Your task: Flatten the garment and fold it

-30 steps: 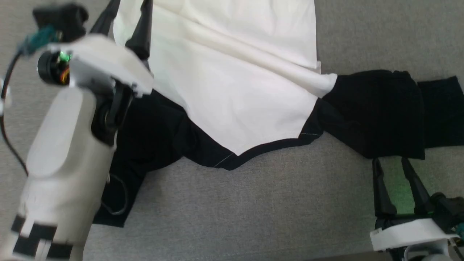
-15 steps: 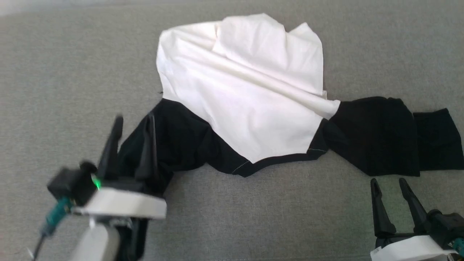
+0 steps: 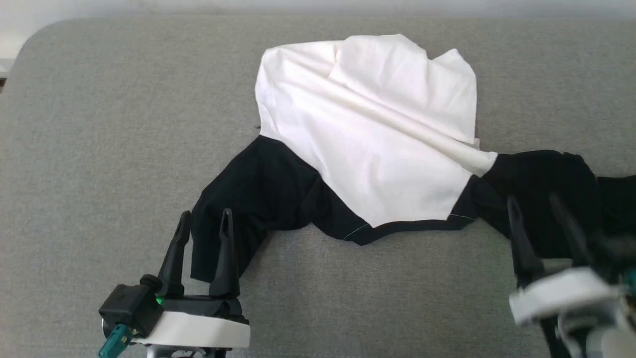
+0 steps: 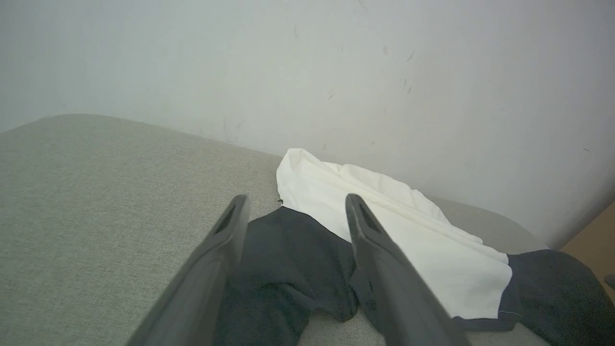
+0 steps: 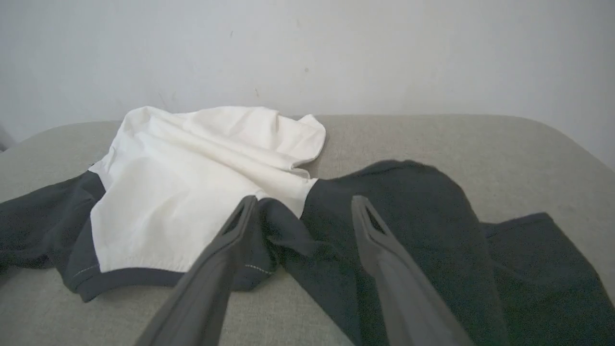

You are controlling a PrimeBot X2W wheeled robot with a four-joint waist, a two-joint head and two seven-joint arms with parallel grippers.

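Garment (image 3: 367,149) here is a soft cloth shirt with a white body, long black sleeves and black neckline trim. It lies crumpled on the grey woven-fabric padded surface (image 3: 99,124), one sleeve trailing out to each side. The robot's left gripper (image 3: 206,214), with two long dark fingers, is spread wide at the end of the left sleeve, gripping nothing. The right gripper (image 3: 531,199) is equally wide over the right sleeve, also empty and a bit blurry.
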